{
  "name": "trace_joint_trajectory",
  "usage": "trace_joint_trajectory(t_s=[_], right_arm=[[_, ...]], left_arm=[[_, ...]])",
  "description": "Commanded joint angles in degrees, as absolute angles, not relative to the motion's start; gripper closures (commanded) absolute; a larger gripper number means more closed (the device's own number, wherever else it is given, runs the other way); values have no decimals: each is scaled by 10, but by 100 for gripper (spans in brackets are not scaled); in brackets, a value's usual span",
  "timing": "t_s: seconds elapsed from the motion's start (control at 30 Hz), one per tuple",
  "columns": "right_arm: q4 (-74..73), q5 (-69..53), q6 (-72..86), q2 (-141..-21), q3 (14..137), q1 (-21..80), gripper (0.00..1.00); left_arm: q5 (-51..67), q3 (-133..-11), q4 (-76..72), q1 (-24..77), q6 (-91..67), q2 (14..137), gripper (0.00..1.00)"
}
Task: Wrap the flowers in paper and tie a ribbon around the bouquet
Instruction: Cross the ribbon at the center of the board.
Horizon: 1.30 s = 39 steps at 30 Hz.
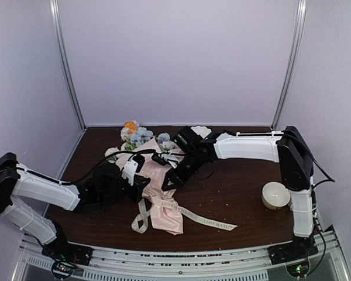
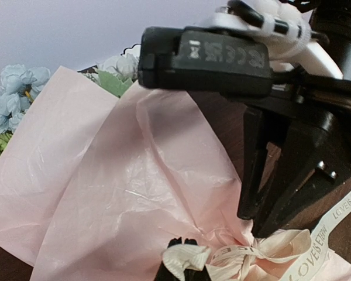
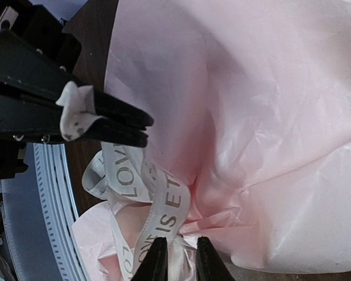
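The bouquet lies on the table with its flowers toward the back. Its pink paper is cinched near the front. The cream ribbon loops round the cinch, and a printed tail trails right. My left gripper is shut on a short ribbon end, left of the cinch. My right gripper reaches in from the right. Its narrow jaws are part open around ribbon at the knot. The stems are hidden inside the paper.
A cream bowl stands at the right, beside the right arm's base. A small white object lies at the back edge of the dark table. Both grippers crowd together over the cinch, fingers close to each other.
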<state>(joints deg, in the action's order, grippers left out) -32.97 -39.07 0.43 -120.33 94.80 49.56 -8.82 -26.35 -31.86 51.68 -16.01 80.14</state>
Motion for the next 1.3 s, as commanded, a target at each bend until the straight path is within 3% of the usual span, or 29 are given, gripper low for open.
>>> trace_joint_trajectory(t_s=[0.0, 0.17, 0.27, 0.37, 1.07, 1.17, 1.27], right_arm=[[-333, -402, 9, -1197, 943, 507, 80], [-236, -425, 84, -1148, 885, 508, 72], [-179, -419, 120, -1124, 838, 509, 60], [-163, -401, 129, -1115, 811, 512, 58], [-162, -379, 130, -1155, 817, 529, 64], [-155, -371, 131, -1152, 809, 529, 69], [-158, -363, 134, -1156, 813, 529, 82]], left_arm=[[-89, -266, -335, 512, -161, 798, 100], [-91, -262, -342, 512, -163, 799, 100], [-91, -258, -349, 510, -167, 801, 100], [-86, -262, -344, 507, -165, 805, 100], [-90, -258, -332, 504, -178, 798, 100], [-95, -257, -329, 504, -182, 797, 100], [-98, -256, -326, 505, -183, 795, 100]])
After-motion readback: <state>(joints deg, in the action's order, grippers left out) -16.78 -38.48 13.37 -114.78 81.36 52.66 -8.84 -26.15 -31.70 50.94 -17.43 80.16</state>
